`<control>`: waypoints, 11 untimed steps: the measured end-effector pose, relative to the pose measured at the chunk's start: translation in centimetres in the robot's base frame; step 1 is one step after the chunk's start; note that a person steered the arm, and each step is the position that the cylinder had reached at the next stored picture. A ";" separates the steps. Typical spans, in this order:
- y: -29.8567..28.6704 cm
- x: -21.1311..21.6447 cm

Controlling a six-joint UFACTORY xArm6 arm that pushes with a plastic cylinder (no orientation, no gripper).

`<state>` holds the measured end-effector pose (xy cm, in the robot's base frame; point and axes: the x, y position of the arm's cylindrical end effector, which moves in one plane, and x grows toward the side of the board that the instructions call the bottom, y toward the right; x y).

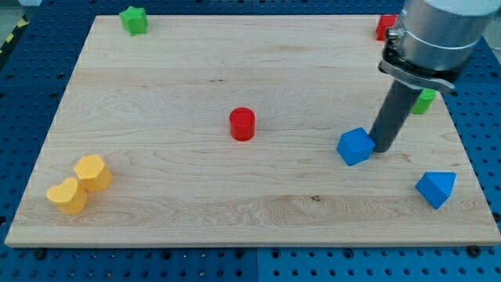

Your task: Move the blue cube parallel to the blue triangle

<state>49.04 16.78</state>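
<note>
The blue cube (355, 146) lies right of the board's middle. The blue triangle (436, 189) lies near the lower right corner, below and to the right of the cube. My tip (383, 147) rests on the board right at the cube's right side, touching or almost touching it. The dark rod rises up and to the right to the grey arm body at the view's top right.
A red cylinder (243, 124) stands at the board's middle. A green star (134, 19) is at top left. Two yellow blocks (93, 172) (67, 196) are at lower left. A green block (425, 100) and a red block (384, 27) are partly hidden behind the arm.
</note>
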 end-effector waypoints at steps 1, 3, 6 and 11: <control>-1.3 0.0; -6.8 0.0; -13.2 3.5; -14.6 4.0</control>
<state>53.09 2.20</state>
